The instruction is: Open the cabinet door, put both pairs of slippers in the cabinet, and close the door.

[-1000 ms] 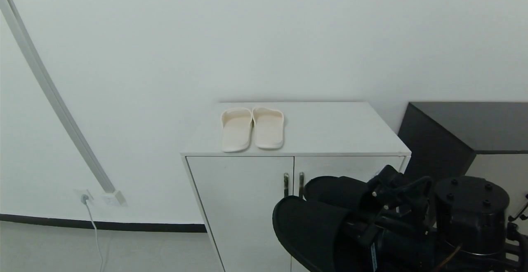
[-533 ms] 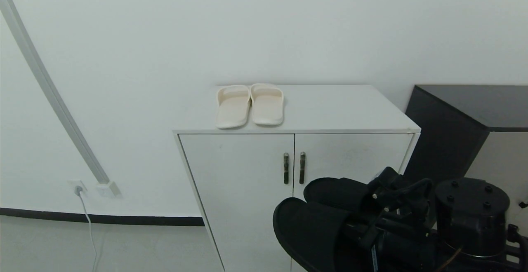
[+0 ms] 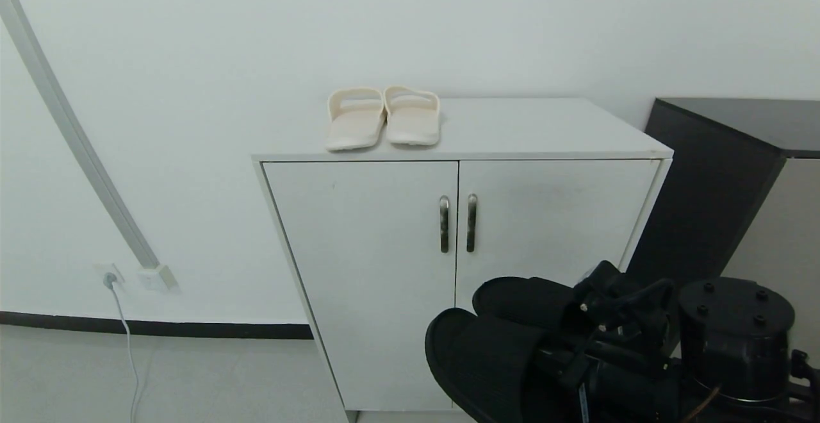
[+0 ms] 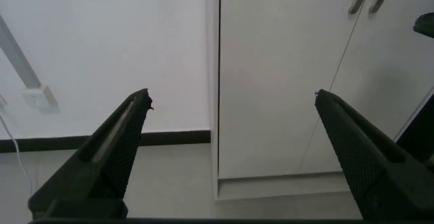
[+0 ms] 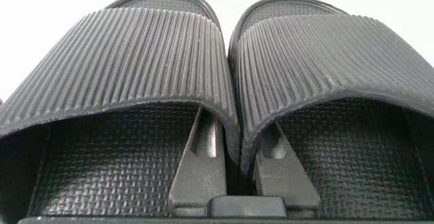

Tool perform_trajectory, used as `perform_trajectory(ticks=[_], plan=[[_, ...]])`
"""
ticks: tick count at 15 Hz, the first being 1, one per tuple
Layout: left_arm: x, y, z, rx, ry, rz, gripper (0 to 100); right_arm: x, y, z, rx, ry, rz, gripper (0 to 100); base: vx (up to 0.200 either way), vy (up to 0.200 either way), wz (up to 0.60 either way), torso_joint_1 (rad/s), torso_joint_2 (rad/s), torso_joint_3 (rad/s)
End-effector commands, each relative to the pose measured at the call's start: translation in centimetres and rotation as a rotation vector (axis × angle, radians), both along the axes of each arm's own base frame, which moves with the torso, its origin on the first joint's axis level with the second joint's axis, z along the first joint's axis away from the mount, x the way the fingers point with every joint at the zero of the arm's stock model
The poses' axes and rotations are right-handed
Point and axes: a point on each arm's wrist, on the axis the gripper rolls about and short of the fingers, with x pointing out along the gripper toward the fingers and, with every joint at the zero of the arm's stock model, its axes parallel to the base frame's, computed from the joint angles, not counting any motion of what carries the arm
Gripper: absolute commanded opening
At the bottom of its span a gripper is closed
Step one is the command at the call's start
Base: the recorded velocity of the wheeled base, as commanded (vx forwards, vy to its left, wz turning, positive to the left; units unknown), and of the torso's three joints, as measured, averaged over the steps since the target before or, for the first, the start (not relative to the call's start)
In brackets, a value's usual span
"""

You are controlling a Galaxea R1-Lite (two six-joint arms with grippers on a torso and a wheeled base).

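Closed white cabinet, cream slippers paired on top; black ribbed slippers clamped together in right gripper.

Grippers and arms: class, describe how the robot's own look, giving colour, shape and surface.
The left gripper has two long, black, tapering fingers with fine mesh-textured inner faces. The right gripper has flat, dark grey, grooved fingers. The right arm is black, with a round joint cap bearing four bolts.

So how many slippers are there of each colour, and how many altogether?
Cream slippers: 2, on top of the cabinet
Black slippers: 2, in the right gripper
Total: 4
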Motion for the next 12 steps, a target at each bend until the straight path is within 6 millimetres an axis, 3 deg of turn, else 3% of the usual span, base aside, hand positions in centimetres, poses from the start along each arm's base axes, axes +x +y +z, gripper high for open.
perform_trajectory(ticks=[1,9,12], plan=[[0.01,0.00,0.00,0.000,0.001,0.000,100,-0.08,-0.08,0.06,0.002,-0.002,0.000,0,0.000,0.000,0.00,-0.124,0.48,0.339],[0.01,0.00,0.00,0.000,0.001,0.000,100,-0.24,-0.03,0.04,-0.001,-0.005,0.008,0,0.000,0.000,0.00,-0.072,0.45,0.366],[0.00,0.00,0.03,0.002,0.001,-0.001,100,-0.33,-0.07,-0.03,-0.009,-0.010,0.012,0,0.000,0.000,0.00,0.001,0.07,0.058]])
